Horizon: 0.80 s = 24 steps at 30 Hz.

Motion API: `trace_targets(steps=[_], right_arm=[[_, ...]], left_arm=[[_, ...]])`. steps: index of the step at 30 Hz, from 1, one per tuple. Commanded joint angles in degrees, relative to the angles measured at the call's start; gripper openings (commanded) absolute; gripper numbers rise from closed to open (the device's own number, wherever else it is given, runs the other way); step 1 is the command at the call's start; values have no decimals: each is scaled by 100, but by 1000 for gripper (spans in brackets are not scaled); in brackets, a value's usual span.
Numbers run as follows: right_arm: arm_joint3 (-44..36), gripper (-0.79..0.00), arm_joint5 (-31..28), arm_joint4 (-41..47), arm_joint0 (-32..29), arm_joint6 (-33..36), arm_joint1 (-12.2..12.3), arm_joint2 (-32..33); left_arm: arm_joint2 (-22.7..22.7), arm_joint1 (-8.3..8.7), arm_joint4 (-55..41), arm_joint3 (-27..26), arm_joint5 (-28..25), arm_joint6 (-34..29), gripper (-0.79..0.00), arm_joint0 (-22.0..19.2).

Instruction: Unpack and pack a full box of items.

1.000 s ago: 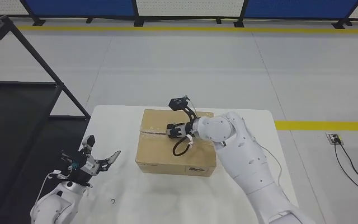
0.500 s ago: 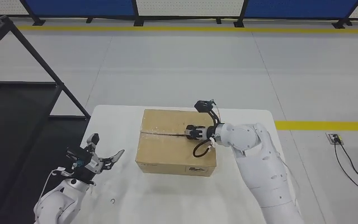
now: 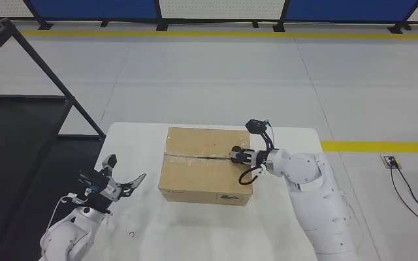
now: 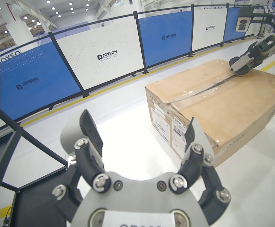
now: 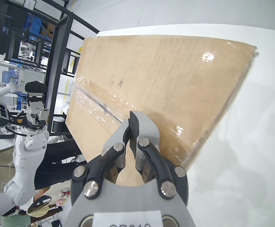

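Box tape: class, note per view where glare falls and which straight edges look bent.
Right wrist view: glints along the tape on the box seam, box edges bowed; left wrist view: glints near the box corner, fence rails curved; top view: little glare.

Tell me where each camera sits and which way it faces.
Top view: overhead, looking down at the cardboard box on the table; left gripper and right gripper show.
Left wrist view: behind the open left gripper, facing the box's labelled end.
Right wrist view: behind the shut right gripper, facing along the box's taped seam.
Shared: both wrist views show the box; the left also catches the right gripper on it.
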Motion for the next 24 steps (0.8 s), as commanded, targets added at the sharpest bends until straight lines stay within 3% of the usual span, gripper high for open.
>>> trace_targets(steps=[1,13,24], right_arm=[[-113,-785,27,28,-83,-1,32,50],[-160,-785,-324,434,19,-191,83,-285],[-241,-785,-248,450,176,-473,73,-809]], left_arm=[[10,1,6,10,-7,-4,0,-8],[-70,13,-21,55,9,58,0,39],[-191,27,-74,35,22,122,0,163]])
